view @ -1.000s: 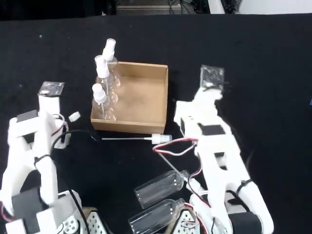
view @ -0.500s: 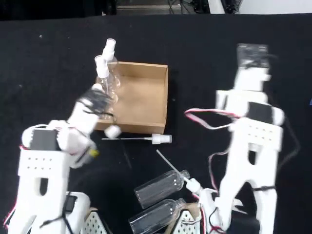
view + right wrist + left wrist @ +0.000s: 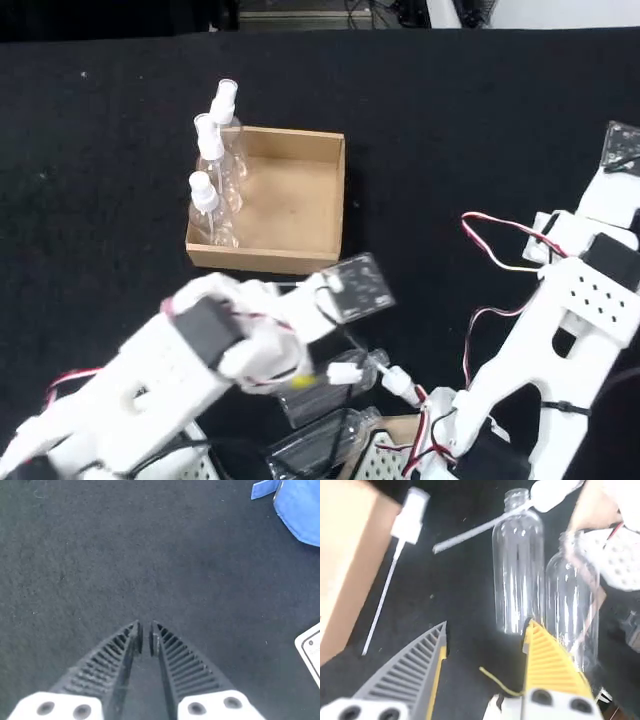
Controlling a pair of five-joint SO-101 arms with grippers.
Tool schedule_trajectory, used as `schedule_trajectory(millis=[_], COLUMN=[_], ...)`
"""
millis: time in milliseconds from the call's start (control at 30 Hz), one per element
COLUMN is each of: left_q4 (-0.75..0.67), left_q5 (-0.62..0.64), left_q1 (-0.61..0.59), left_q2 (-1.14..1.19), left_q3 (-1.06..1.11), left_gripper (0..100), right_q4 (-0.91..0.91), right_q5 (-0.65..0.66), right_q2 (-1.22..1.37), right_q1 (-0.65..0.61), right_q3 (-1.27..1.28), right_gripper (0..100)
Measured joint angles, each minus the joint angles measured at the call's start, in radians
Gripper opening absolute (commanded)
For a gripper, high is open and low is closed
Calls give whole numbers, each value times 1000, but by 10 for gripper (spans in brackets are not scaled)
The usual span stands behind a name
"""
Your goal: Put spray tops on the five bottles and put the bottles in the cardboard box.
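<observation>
The cardboard box (image 3: 300, 215) stands at the middle left, with three capped bottles (image 3: 212, 190) upright along its left wall. Two clear bottles without tops (image 3: 322, 392) lie near the front edge, partly under my left arm. My left gripper (image 3: 335, 375) hangs open just above them; its yellow finger points at the nearer bottle (image 3: 517, 565), with the second bottle (image 3: 575, 600) beside it. One spray top (image 3: 407, 522) lies by the box wall (image 3: 345, 560). Another spray top (image 3: 550, 490) lies at the bottles' necks (image 3: 398, 380). My right gripper (image 3: 145, 627) is shut over bare black cloth, at the far right (image 3: 622, 160).
The table is covered in black cloth. A blue object (image 3: 300, 510) and a white flat item (image 3: 311, 647) lie near my right gripper. Red and white cables (image 3: 500, 260) loop off the right arm. The arm bases crowd the front edge.
My left arm has swung from the table's left side across to the lying bottles. My right arm has swung from beside the box out to the far right.
</observation>
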Motion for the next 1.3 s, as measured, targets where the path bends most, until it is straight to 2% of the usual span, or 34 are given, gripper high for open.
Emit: schedule_trajectory(millis=[167,333,433,567,700,833,1300], left_q4=[-141,-173,-180,-180,-180,-180,-80], left_q5=[12,15,21,95,126,124,97], left_q1=[2,9,12,12,15,46,68], left_q2=[209,318,324,324,324,327,212], left_q3=[21,21,21,21,21,23,64], left_gripper=[240,267,291,292,292,292,291], right_q4=[0,0,0,0,0,0,0], right_q5=[3,38,52,57,57,57,57], right_q2=[0,0,0,0,0,0,0], right_q1=[0,0,0,0,58,109,114], right_q3=[0,0,0,0,0,-12,-14], right_gripper=[30,30,30,30,30,30,30])
